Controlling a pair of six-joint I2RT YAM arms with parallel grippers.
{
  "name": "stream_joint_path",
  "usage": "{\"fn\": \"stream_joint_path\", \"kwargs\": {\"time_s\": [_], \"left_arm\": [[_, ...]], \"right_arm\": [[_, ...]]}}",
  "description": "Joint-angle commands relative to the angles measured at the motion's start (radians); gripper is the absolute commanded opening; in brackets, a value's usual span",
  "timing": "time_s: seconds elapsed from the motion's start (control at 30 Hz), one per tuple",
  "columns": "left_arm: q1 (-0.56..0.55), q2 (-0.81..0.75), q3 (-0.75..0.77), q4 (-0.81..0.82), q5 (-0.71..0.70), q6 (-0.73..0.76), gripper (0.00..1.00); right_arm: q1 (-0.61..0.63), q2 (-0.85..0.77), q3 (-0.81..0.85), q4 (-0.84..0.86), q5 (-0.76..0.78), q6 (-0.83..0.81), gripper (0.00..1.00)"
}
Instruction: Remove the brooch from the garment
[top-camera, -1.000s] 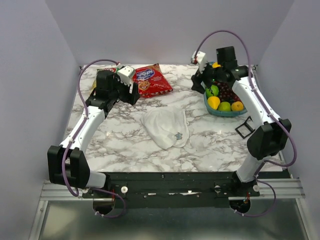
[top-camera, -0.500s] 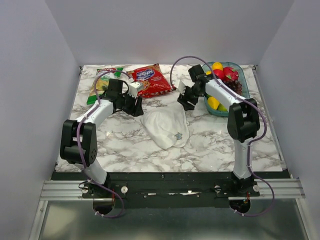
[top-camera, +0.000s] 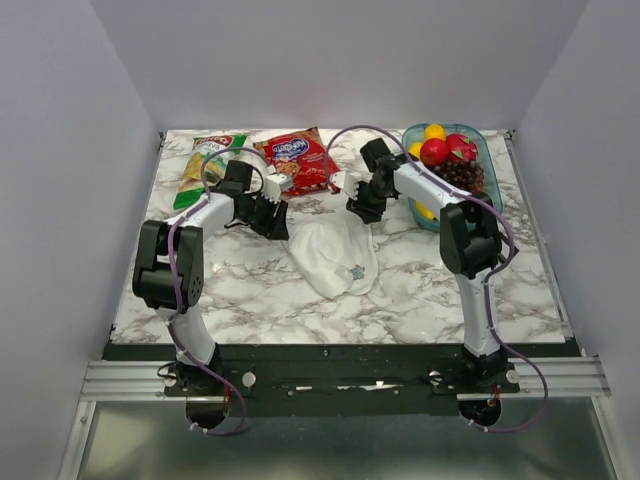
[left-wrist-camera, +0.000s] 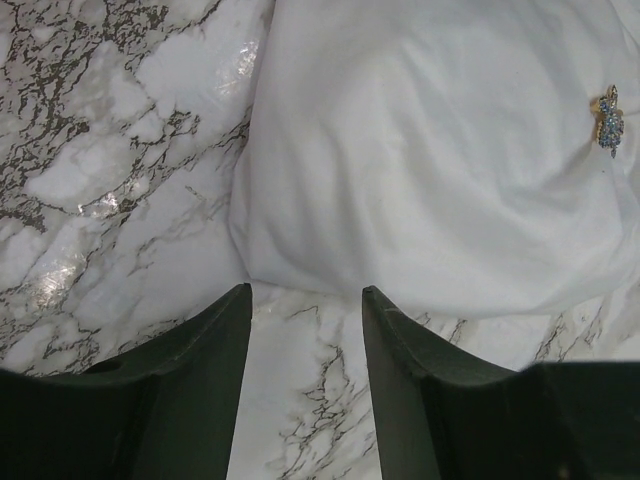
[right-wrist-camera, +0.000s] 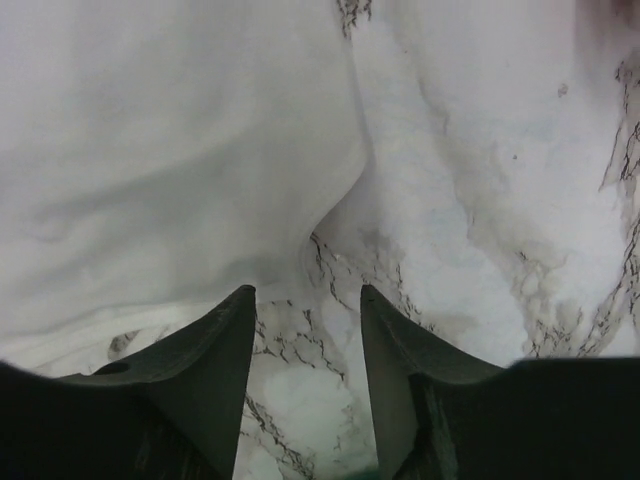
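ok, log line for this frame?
phase: pre-grasp | left pincer: open, at garment edge | right pincer: open, at garment edge | brooch: on garment, untouched

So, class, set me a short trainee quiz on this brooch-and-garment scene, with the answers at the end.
1. True or false: the left gripper is shut on the brooch.
2. Seen from the top camera, on which part of the white garment is the brooch pinned? A: the near-right part, toward the arms' bases. B: the far-left part. C: dead centre.
3. Fill the gap: the right gripper sits at the garment's edge with its jaws ____.

Key: 1 false, its jaws are apart and the brooch lies well off to one side; 2 A; 3 open.
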Motion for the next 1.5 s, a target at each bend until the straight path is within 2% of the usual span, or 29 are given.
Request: {"fn": "stream_joint_path", "kwargs": {"time_s": [0.0, 0.1, 0.13, 0.2, 0.53, 0.7, 0.83, 0.9, 0.93, 1.07, 1.13, 1.27, 1.37, 1.47], "left_arm": [[0.004, 0.013, 0.047, -0.057, 0.041, 0.042, 0.54], [0.004, 0.018, 0.044, -0.071, 0.053, 0.045, 0.54], [0.004, 0.018, 0.041, -0.065, 0.056, 0.047, 0.54], [0.004, 0.024, 0.042, -0.059, 0.057, 0.042, 0.54], [0.006, 0.131, 0.131, -0.036, 0.020, 0.001, 0.56], [0.004, 0.171, 0.163, -0.047, 0.035, 0.002, 0.51], [0.003, 0.193, 0.165, -0.068, 0.044, 0.016, 0.45], [0.003, 0.197, 0.165, -0.088, 0.044, 0.022, 0.41], [0.003, 0.199, 0.163, -0.091, 0.044, 0.024, 0.40], [0.004, 0.205, 0.156, -0.103, 0.058, 0.016, 0.24], [0.003, 0.205, 0.151, -0.103, 0.061, 0.015, 0.20], [0.003, 0.199, 0.156, -0.111, 0.063, 0.019, 0.06], [0.003, 0.196, 0.163, -0.116, 0.066, 0.019, 0.01], [0.003, 0.194, 0.171, -0.116, 0.073, 0.013, 0.00]], "right_arm": [[0.006, 0.058, 0.065, -0.015, 0.045, -0.011, 0.44], [0.006, 0.054, 0.059, -0.018, 0.036, -0.011, 0.24], [0.006, 0.052, 0.052, -0.019, 0.038, -0.013, 0.09], [0.006, 0.028, 0.031, -0.019, 0.056, -0.015, 0.01], [-0.029, -0.139, -0.047, 0.007, 0.055, -0.024, 0.01], [-0.031, -0.140, -0.057, 0.010, 0.058, -0.021, 0.01], [-0.031, -0.094, -0.017, -0.002, 0.029, 0.005, 0.40], [-0.029, -0.063, 0.000, -0.008, -0.008, 0.004, 0.45], [-0.029, -0.052, 0.021, -0.019, -0.017, 0.002, 0.47], [-0.026, 0.012, 0.092, -0.074, -0.057, -0.005, 0.47], [-0.023, 0.044, 0.114, -0.106, -0.067, -0.013, 0.47], [-0.011, 0.081, 0.147, -0.150, -0.083, -0.042, 0.46], [-0.002, 0.097, 0.151, -0.165, -0.087, -0.056, 0.46], [0.006, 0.113, 0.157, -0.173, -0.087, -0.056, 0.44]]}}
